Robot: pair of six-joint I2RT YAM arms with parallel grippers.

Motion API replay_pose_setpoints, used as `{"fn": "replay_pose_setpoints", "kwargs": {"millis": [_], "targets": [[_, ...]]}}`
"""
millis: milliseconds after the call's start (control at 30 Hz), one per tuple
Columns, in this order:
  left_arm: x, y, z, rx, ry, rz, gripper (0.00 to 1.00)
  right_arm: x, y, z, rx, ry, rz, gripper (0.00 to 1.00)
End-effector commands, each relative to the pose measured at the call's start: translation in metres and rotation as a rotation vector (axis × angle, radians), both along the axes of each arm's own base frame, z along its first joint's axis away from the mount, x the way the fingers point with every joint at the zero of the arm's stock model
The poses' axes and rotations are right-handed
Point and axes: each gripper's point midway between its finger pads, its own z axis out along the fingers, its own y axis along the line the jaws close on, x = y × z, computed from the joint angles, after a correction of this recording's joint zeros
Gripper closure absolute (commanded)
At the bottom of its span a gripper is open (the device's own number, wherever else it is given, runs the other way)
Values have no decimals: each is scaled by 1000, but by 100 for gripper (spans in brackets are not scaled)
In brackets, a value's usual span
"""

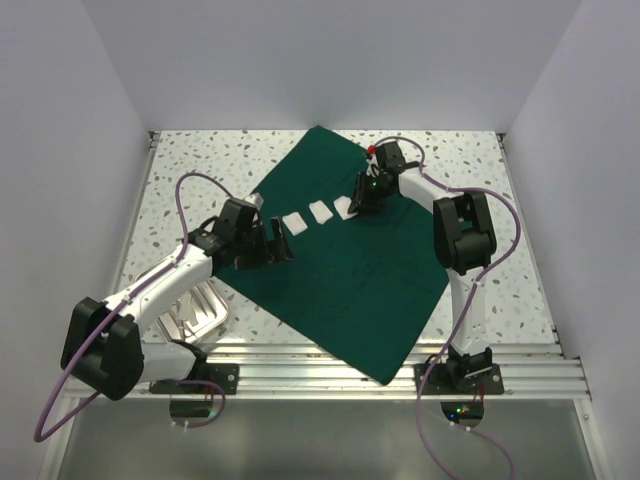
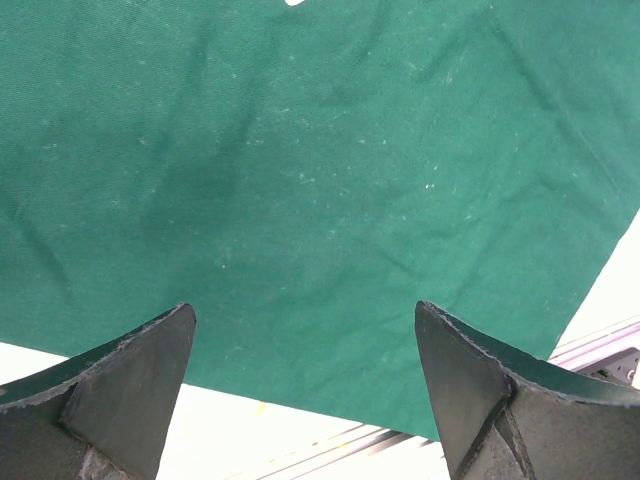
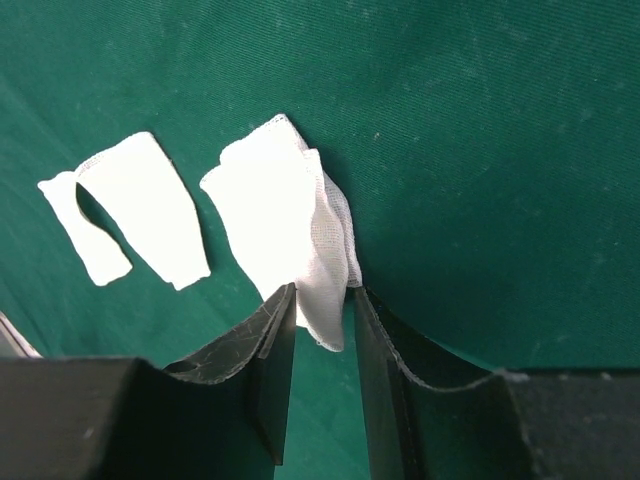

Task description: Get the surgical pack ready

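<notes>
The green cloth [image 1: 340, 260] lies spread flat across the middle of the table [image 1: 180, 160], ready to wrap things. The right claw [image 3: 325, 295] pinches 1 white pad [image 3: 270, 210], the end of a row of 3 near the cloth's far corner (probably laying it down). The left claw [image 2: 303, 308], spread wide, waits over the cloth's left edge.

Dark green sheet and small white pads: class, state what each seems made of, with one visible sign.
The dark green square sheet is probably woven cloth, matt: fine weave, soft creases show. The small white pad between the right gripper's fingers seems thin gauze: open mesh shows at its folded edge.
</notes>
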Motion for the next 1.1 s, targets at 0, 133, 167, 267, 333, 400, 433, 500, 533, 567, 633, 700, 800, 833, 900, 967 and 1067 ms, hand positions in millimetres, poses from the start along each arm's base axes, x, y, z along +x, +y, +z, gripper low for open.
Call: {"fn": "replay_pose_setpoints", "kwargs": {"millis": [0, 133, 167, 267, 333, 400, 433, 500, 533, 567, 633, 700, 800, 833, 900, 967, 1067], "targets": [[4, -7, 3, -17, -30, -23, 5, 4, 2, -5, 9, -4, -1, 67], [4, -7, 3, -18, -27, -23, 6, 7, 1, -10, 7, 4, -14, 71], [4, -7, 3, -18, -27, -23, 5, 7, 3, -10, 12, 5, -16, 72], [4, -6, 2, -14, -26, -19, 6, 11, 4, -9, 22, 0, -26, 75], [4, -7, 1, -15, -24, -20, 5, 12, 4, -7, 18, -5, -30, 78], [5, -7, 1, -16, -23, -19, 5, 14, 4, -1, 16, -20, -32, 81], [5, -7, 1, -13, -23, -19, 6, 13, 4, 2, 20, -27, -31, 83], [8, -9, 4, -22, -35, -23, 6, 21, 5, 20, 45, -90, -39, 88], [8, -10, 5, -28, -38, -30, 5, 20, 7, 24, 53, -100, -35, 90], [10, -13, 8, -37, -48, -39, 5, 21, 8, 28, 59, -110, -31, 94], [12, -23, 17, -87, -82, -82, 5, 21, 12, 39, 81, -118, -14, 100], [16, -30, 26, -128, -119, -102, 5, 18, 15, 47, 101, -119, 2, 100], [22, -36, 38, -166, -178, -120, 5, 15, 16, 60, 126, -135, 5, 100], [23, -39, 43, -180, -195, -127, 5, 12, 17, 68, 137, -145, 9, 100], [24, -45, 48, -223, -220, -144, 5, 11, 18, 76, 159, -157, 3, 100], [27, -52, 55, -274, -249, -148, 5, 7, 22, 89, 199, -172, 10, 100], [28, -60, 59, -335, -263, -154, 6, 0, 24, 103, 235, -180, 7, 100]]}}
